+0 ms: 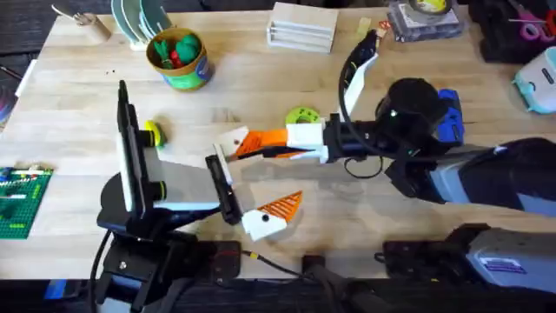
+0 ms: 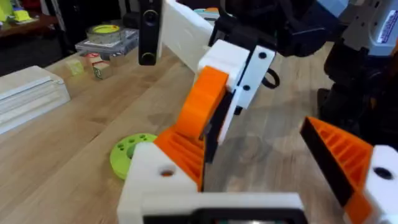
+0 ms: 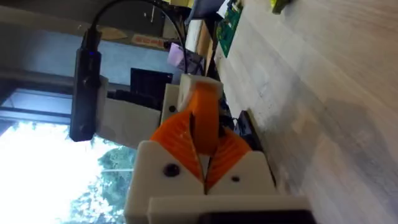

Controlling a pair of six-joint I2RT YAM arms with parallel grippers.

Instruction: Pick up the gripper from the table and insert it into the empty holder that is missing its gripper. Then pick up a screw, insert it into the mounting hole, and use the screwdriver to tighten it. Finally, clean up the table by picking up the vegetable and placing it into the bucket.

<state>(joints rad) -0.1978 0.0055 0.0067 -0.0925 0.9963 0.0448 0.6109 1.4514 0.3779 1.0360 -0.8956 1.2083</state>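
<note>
At mid-table we see the right gripper (image 1: 252, 143) pinching the orange gripper (image 1: 265, 139), pressing it against the white holder (image 1: 233, 139) of the left gripper (image 1: 252, 183), whose jaws stand spread. A lime-green disc (image 1: 301, 116) lies just behind. The yellow vegetable (image 1: 152, 132) sits near the left arm; the bucket (image 1: 179, 59) stands toward the far edge, with bare wood between them.

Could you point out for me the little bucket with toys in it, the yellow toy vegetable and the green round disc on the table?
bucket (image 1: 195, 73): overhead view, on its green printed wall.
vegetable (image 1: 152, 132): overhead view, on its yellow body.
green disc (image 1: 301, 116): overhead view, on its flat top.
</note>
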